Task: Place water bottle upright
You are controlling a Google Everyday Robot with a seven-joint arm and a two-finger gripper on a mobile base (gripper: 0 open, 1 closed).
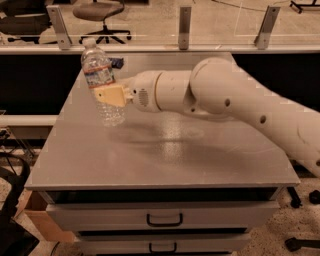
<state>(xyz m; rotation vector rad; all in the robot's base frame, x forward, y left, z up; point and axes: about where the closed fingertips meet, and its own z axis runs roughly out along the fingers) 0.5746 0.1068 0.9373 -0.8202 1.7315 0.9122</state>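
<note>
The water bottle [101,82] is a clear ribbed plastic bottle with a white cap and a white label with red and blue bands. It stands nearly upright at the left back part of the grey table [165,155], its base at or just above the tabletop. My gripper [111,95] is shut on the bottle at its middle, with a cream finger across its front. The white arm reaches in from the right. The orange soda can is hidden behind the arm.
The table has drawers with black handles [164,220] below its front edge. A glass barrier with metal posts [185,27] runs behind the table. An office chair [100,15] stands beyond it. A black chair part [12,200] is at the lower left.
</note>
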